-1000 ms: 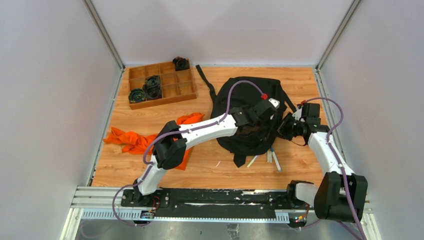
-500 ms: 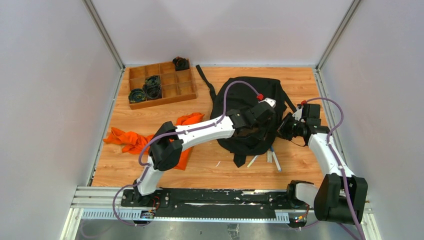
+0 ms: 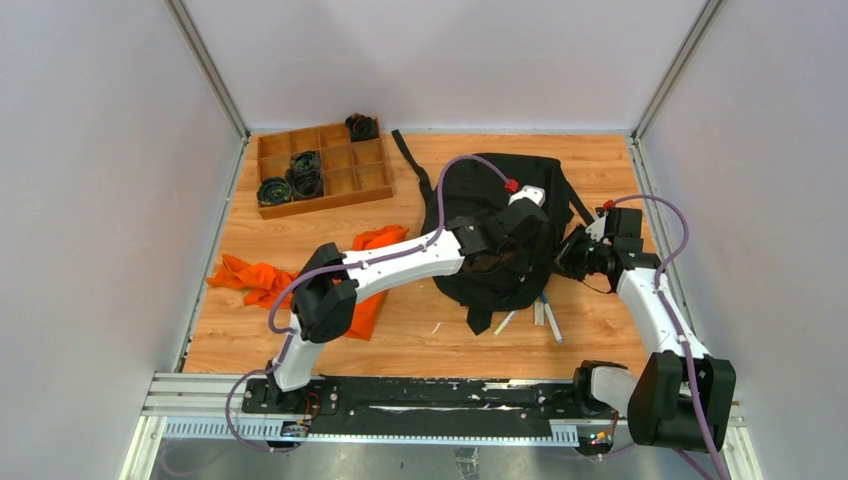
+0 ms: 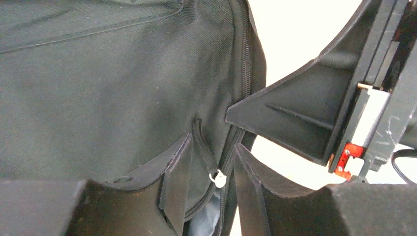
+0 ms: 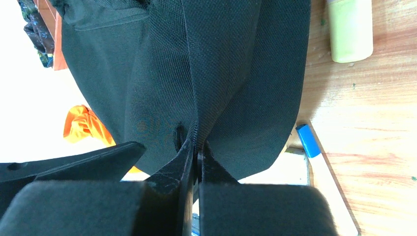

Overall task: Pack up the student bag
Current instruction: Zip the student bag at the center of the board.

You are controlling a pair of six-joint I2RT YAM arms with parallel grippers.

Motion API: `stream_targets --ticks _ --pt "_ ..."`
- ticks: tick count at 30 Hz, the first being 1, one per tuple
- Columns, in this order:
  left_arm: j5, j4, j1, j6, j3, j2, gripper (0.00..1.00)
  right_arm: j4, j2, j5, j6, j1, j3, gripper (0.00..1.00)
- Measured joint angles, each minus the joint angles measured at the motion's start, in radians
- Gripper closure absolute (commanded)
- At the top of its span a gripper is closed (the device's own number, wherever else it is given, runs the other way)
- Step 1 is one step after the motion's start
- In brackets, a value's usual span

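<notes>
The student bag (image 3: 480, 190) lies on the wooden table, a large black backpack with its zipper partly undone. My left gripper (image 3: 535, 232) reaches across it. In the left wrist view its jaws (image 4: 212, 147) stand apart astride the zipper line, with a small white zipper pull (image 4: 217, 179) and pale lining between them. My right gripper (image 3: 577, 255) is at the bag's right edge. In the right wrist view it (image 5: 197, 143) is shut on a fold of the bag's black fabric (image 5: 162, 88) at the seam.
An orange cloth (image 3: 265, 280) lies left of the bag under the left arm. A wooden compartment tray (image 3: 365, 180) with dark coiled items sits at the back left. Pens (image 3: 545, 318) poke out under the bag's near edge, a blue-capped marker (image 5: 307, 140) and a yellow-green item (image 5: 350, 29) beside it.
The left wrist has shifted a little toward the back and left over the bag. The right arm holds the same spot on the bag's edge.
</notes>
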Motion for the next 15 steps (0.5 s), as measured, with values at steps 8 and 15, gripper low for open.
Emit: stream_targets --ticks 8,15 --pt "0.017 -0.008 0.000 -0.025 0.021 0.074 0.64 0.000 -0.002 0.000 0.000 0.000 0.000 1.00" --pt "0.018 -0.013 0.000 -0.046 0.021 0.080 0.73 -0.003 -0.002 -0.001 0.000 0.000 0.000 1.00"
